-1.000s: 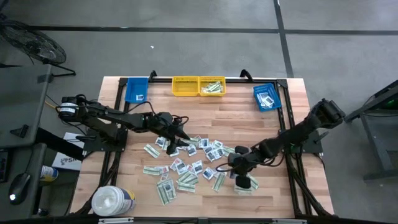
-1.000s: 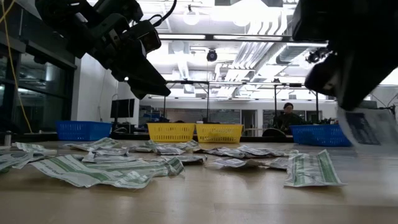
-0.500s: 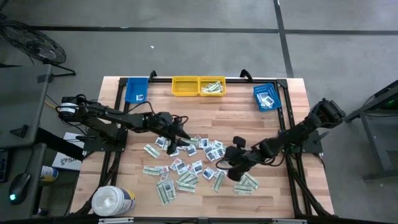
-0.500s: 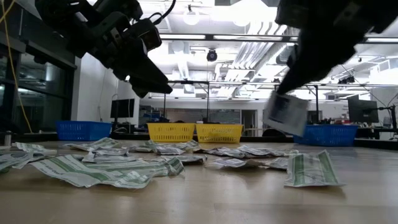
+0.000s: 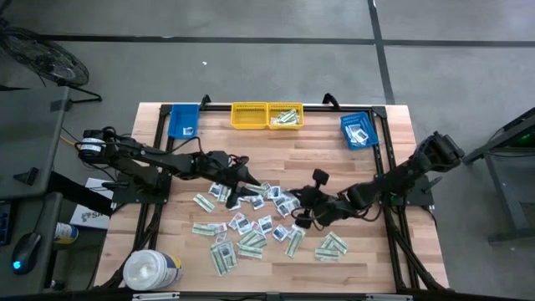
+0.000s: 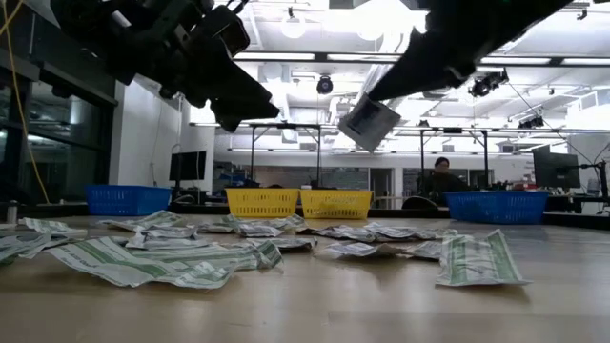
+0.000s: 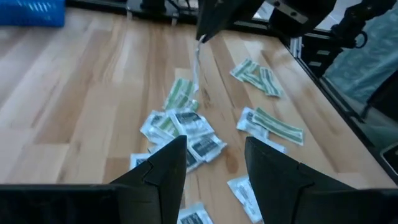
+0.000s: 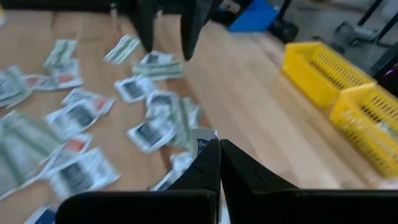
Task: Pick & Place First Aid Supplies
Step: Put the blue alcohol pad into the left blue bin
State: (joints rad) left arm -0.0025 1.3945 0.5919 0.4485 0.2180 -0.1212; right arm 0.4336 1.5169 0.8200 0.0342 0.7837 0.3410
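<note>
packet (image 6: 369,122) pinched in right gripper (image 6: 379,95), raised

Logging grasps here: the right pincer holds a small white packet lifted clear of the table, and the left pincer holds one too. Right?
Not quite. The right pincer does hold a small packet aloft, but the left pincer is open and empty, as the left wrist view shows.
</note>
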